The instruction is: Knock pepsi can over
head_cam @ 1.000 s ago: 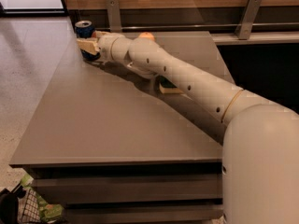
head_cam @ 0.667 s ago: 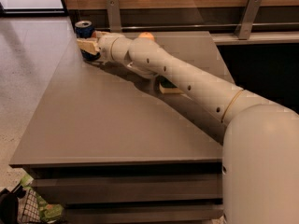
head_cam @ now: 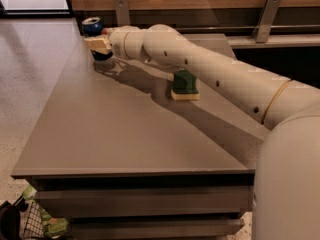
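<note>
At the table's point(head_cam: 125, 134) 11 o'clock corner, close to both the left and back edges, your one pepsi can point(head_cam: 92, 26) stands upright with the gripper point(head_cam: 98, 44) right in front of it, covering its middle; the gripper is closed and has hold of the can. Bare tabletop runs from 6 to 9 o'clock of the gripper, with floor beyond the left edge. One green-topped sponge point(head_cam: 185, 85) lies at its 4 o'clock, under the arm point(head_cam: 215, 71), and two metal brackets point(head_cam: 121, 9) stand on the wall behind.
</note>
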Controlling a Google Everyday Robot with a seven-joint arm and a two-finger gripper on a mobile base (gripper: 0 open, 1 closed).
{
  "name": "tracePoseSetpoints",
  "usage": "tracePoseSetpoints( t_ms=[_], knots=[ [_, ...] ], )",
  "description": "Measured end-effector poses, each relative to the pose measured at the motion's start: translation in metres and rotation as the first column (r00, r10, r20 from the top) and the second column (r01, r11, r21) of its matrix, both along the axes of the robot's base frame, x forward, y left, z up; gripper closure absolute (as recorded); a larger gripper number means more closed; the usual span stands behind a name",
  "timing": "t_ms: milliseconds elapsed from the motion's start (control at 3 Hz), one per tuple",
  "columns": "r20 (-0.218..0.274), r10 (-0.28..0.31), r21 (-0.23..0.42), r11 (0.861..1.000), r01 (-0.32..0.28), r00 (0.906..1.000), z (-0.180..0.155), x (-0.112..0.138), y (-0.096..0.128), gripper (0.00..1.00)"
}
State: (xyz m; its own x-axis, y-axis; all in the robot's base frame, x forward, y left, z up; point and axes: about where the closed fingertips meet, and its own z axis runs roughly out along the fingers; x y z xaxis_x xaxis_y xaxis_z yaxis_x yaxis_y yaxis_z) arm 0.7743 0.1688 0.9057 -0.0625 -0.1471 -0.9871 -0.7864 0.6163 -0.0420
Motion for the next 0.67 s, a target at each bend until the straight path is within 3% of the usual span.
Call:
tracePoseSetpoints(
  t_ms=[333,667],
  knots=[
    [-0.040,0.019,-0.120,0.993,-0.023,0.9990,0.0227,-0.0127,-0.0237,1.00],
    [-0.080,0.040,-0.194,0.980,-0.055,0.9960,0.0290,-0.0163,-0.0319,1.00]
  ],
)
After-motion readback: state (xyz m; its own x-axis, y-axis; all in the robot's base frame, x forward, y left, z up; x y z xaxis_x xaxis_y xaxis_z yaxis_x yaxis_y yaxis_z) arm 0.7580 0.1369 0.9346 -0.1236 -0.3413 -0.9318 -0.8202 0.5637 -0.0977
